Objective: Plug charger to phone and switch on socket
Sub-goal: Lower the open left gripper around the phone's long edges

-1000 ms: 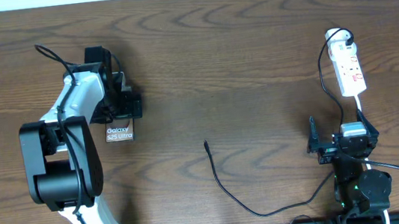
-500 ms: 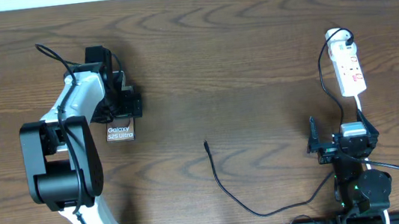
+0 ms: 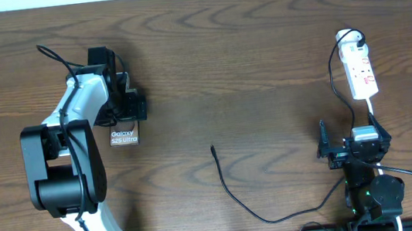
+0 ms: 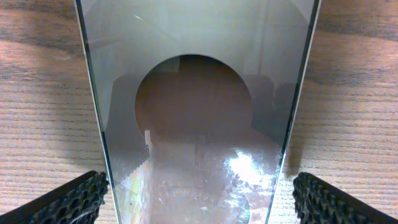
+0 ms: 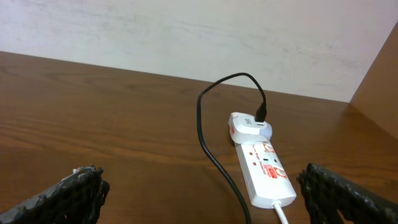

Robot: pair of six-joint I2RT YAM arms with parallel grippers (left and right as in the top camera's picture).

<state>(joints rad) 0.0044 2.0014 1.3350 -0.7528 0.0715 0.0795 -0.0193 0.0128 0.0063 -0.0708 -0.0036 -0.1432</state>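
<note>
The phone (image 3: pixel 123 136) lies flat on the table, showing white "Galaxy" lettering. My left gripper (image 3: pixel 129 109) is over its far end. In the left wrist view the phone (image 4: pixel 193 124) fills the space between the fingers (image 4: pixel 199 205), which are open on either side of it. The charger cable (image 3: pixel 235 198) lies loose, its plug tip (image 3: pixel 212 149) at mid-table. It runs to the white plug head (image 3: pixel 347 36) in the socket (image 3: pixel 360 71). My right gripper (image 3: pixel 353 145) is open and empty, near the strip's near end (image 5: pixel 264 168).
The socket's white lead (image 3: pixel 371 108) runs from the strip toward the right arm's base. The black cable (image 5: pixel 208 140) passes just left of the strip in the right wrist view. A pale wall (image 5: pixel 186 37) stands behind the table's far edge.
</note>
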